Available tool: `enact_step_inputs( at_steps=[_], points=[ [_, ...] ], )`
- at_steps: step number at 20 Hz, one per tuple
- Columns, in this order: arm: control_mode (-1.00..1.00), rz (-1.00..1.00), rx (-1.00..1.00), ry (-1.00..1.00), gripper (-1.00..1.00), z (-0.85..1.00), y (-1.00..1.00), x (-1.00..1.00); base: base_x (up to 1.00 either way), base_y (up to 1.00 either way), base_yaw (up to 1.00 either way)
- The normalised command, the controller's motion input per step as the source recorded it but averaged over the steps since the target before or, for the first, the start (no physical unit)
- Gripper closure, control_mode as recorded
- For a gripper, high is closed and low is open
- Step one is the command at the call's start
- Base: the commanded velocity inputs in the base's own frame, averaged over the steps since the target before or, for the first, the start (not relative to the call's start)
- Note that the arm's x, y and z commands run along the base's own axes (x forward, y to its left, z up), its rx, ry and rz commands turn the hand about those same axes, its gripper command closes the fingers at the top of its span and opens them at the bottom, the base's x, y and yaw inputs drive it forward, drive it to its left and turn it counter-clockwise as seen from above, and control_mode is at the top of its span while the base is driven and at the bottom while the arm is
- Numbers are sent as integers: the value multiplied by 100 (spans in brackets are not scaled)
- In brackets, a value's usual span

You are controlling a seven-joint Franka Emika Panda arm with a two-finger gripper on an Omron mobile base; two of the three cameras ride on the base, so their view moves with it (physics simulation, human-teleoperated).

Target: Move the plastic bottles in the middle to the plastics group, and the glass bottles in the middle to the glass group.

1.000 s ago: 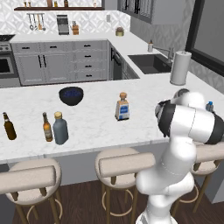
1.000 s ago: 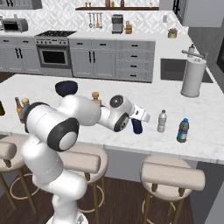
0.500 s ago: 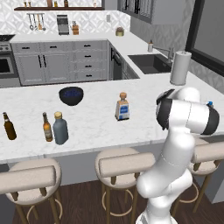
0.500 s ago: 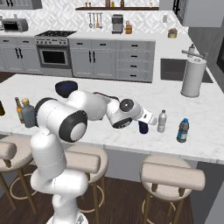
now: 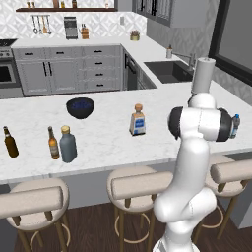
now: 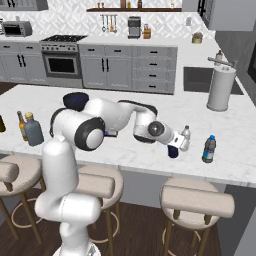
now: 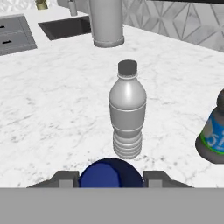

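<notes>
The small dark navy-blue plastic bottle (image 7: 111, 173), clamped in the claw (image 6: 173, 148), is being carried further right across the white marble desk (image 6: 125, 145), now nearly beside the clear greyish water bottle (image 7: 127, 113)

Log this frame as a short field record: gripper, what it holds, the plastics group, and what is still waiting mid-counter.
gripper: gripper shut on navy bottle, low over the counter
beside it: clear grey bottle upright just ahead; blue-label water bottle further right
still mid-counter: cork-stoppered bottle
near the beer bottles: grey-blue bottle beside labelled beer bottle; other beer bottle apart
also: dark bowl, paper towel roll
</notes>
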Motion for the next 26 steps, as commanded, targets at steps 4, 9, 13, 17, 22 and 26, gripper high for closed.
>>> enact_step_inputs(
  at_steps=[4, 9, 13, 17, 22, 26],
  points=[
    [-100, 0, 6, 2, 100, -27, -22, 7, 0, 0, 0],
    [-100, 1, 5, 0, 100, -18, -20, 10, 0, 0, 0],
    [-100, 3, 3, 0, 100, -18, -4, 0, 0, 0, 0],
    [-100, 5, 1, 0, 100, -11, 0, 0, 0, 0, 0],
    [-100, 5, 0, 0, -100, -8, 2, 0, 0, 0, 0],
    [-100, 5, 0, 0, -100, -10, 1, 1, 0, 0, 0]
  ],
)
